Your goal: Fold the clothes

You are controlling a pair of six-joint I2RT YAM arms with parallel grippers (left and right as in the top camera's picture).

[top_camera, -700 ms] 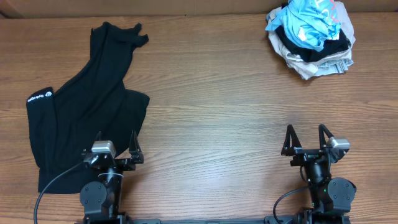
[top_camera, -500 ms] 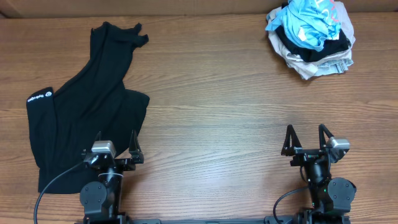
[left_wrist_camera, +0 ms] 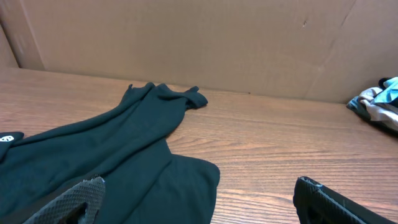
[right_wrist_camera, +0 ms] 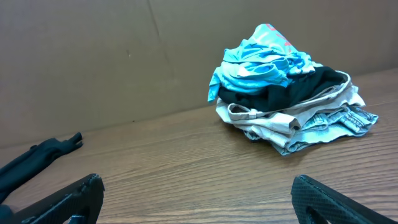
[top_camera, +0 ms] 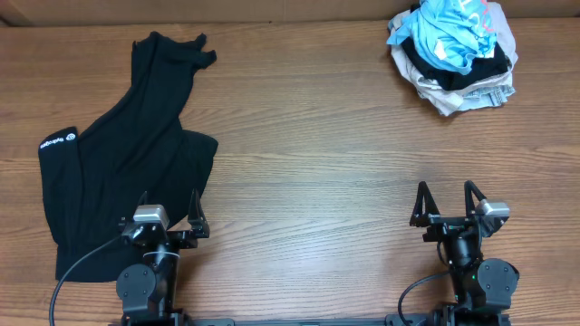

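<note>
Black garment (top_camera: 118, 154) lying on table (top_camera: 308, 163) at left, clothes pile (top_camera: 453, 50) sitting far right, left pincer (top_camera: 168, 196) and right pincer (top_camera: 445, 186) gaping empty

left claw (top_camera: 168, 197): black, two pointed fingers | left camera block (top_camera: 149, 215): grey, just behind claw | cable (top_camera: 54, 292): black, curling off round base (top_camera: 145, 285) | right claw (top_camera: 444, 188): same black build | right camera block (top_camera: 492, 209): grey

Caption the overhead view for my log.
Black garment spread left, clothes pile far right; left end effector and right end effector open.
</note>
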